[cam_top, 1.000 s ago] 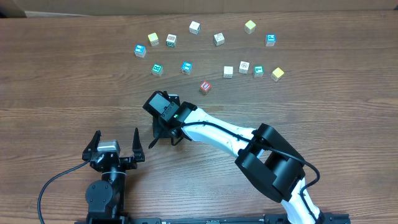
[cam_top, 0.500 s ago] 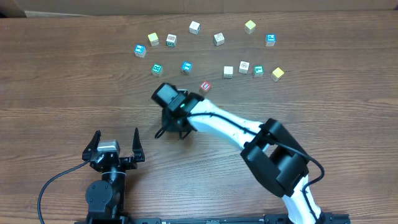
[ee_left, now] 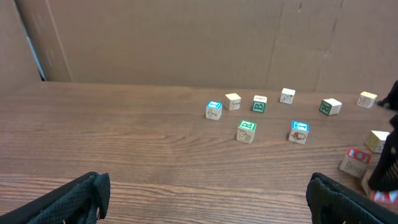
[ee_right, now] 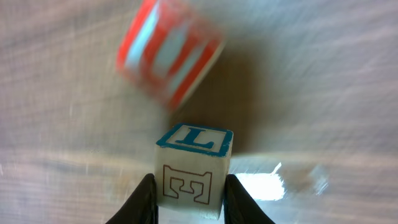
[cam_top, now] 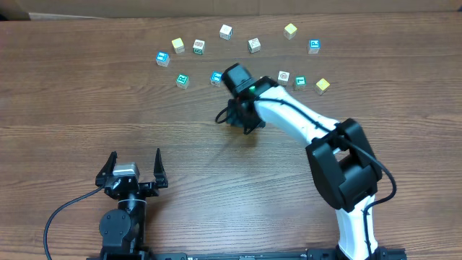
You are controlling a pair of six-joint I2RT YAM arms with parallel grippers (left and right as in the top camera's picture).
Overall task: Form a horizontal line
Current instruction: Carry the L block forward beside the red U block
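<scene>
Gripping a small whitish wooden cube with blue L top (ee_right: 194, 168), the right hand (ee_right: 193, 202) is beside a red-printed wooden cube (ee_right: 168, 56); near it the horizontal line (cam_top: 284, 76) is unfinished, cubes apart; the left hand (cam_top: 133, 173) stands wide open, empty.

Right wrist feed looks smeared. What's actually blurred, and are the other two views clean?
Right wrist: the blue L cube between the right fingers is sharp; the red-printed cube behind and the table are motion-smeared, with glare beside the held cube. Overhead: crisp except the motion-blurred right arm, evenly lit. Left wrist: far cubes sharp, left fingers dark and soft.
</scene>
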